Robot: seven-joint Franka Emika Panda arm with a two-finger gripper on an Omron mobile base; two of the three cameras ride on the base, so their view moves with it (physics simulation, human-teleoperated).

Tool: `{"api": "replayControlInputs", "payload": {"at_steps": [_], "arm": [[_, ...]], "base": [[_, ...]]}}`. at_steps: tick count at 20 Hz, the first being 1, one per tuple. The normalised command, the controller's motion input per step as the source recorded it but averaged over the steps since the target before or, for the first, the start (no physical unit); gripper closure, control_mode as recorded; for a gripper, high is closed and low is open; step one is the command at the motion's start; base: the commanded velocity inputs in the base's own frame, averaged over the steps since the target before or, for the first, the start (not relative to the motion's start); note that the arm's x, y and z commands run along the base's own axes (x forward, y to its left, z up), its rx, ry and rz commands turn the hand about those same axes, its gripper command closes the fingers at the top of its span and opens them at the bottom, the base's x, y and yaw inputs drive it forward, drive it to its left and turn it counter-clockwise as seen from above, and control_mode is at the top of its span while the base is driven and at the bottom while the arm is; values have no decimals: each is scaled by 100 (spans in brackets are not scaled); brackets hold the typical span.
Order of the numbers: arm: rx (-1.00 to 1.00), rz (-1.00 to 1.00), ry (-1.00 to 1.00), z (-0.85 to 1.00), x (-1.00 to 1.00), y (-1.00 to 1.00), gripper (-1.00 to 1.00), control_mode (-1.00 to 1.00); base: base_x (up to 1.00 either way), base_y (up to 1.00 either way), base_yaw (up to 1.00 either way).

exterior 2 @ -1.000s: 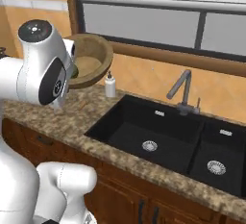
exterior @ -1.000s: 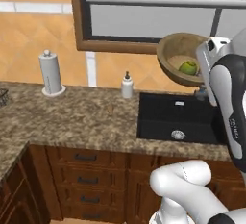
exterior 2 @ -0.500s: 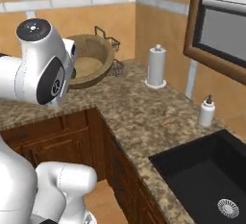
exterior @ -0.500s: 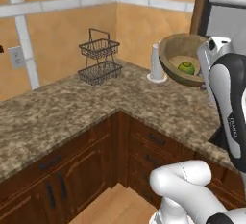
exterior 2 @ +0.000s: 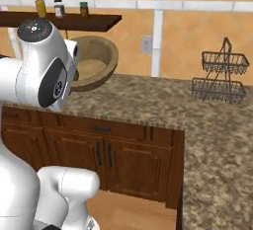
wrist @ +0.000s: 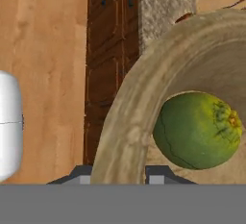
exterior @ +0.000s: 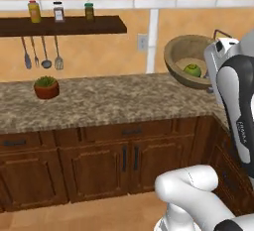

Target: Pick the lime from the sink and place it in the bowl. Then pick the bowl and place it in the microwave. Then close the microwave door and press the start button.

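Note:
My gripper (wrist: 117, 172) is shut on the rim of the tan wooden bowl (exterior: 184, 62), one fingertip (wrist: 79, 173) outside the wall and one inside. It carries the bowl tilted, above the granite counter (exterior: 114, 101). The yellow-green lime (exterior: 193, 70) lies inside the bowl, and close up the lime (wrist: 197, 129) rests against the inner wall of the bowl (wrist: 120, 122). From the right side the bowl (exterior 2: 96, 61) shows behind my white arm. The sink, the microwave and its door are out of view.
A small red plant pot (exterior: 46, 87) stands on the counter at the left. Above it, a dark shelf (exterior: 64, 25) carries spice jars, with utensils (exterior: 42, 54) hanging below. A wire basket rack (exterior 2: 220, 78) stands on the counter's right leg. Brown cabinets (exterior: 124, 155) run below.
The whole scene has swung as the base turned: the sink and window went out of view, and the corner counter and shelf wall came in. The bowl with the lime stays in my grip.

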Motion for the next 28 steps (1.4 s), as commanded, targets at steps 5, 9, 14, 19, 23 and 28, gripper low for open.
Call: {"api": "replayControlInputs", "payload": {"at_steps": [5,9,14,19,23,28], "arm": [[0,0,0,0,0,0,100,100],[0,0,0,0,0,0,100,100],[0,0,0,0,0,0,100,100],[0,0,0,0,0,0,100,100],[0,0,0,0,0,0,100,100],[0,0,0,0,0,0,100,100]], "base": [[1,0,100],[1,0,100],[0,0,100],[0,0,100],[0,0,100],[0,0,100]]}}
